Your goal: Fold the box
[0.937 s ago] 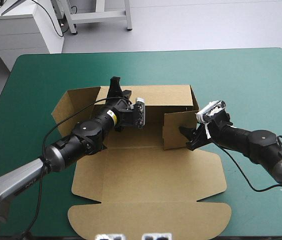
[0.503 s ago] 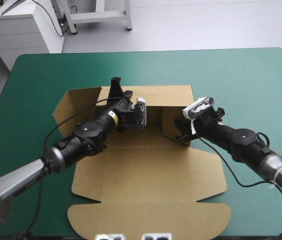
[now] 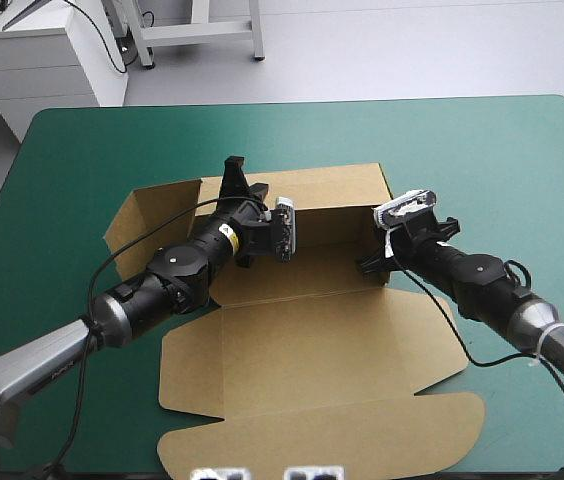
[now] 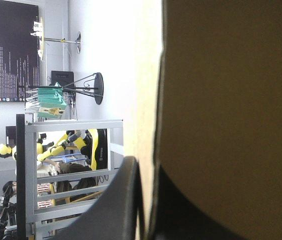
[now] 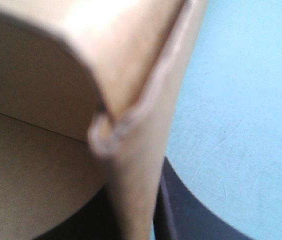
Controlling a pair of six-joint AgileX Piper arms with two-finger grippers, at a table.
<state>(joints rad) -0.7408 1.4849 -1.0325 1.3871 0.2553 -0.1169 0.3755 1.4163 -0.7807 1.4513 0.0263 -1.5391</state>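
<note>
Left gripper (image 3: 232, 178): clamped on the back wall (image 3: 332, 185) of the box (image 3: 312, 340), board edge pinched between the fingers. Right gripper (image 3: 370, 262): likewise clenched, on the right side wall (image 3: 386, 205) near its front end. Box mid-table, rear walls up, lid (image 3: 322, 440) flat toward the near edge. To do well: hold the back wall upright, bring the side wall square to it, keep the crease tight, avoid dragging the base. Ample bare table (image 3: 502, 150) right and beyond; left flap (image 3: 152, 215) splayed outward; lid almost at the near edge.
</note>
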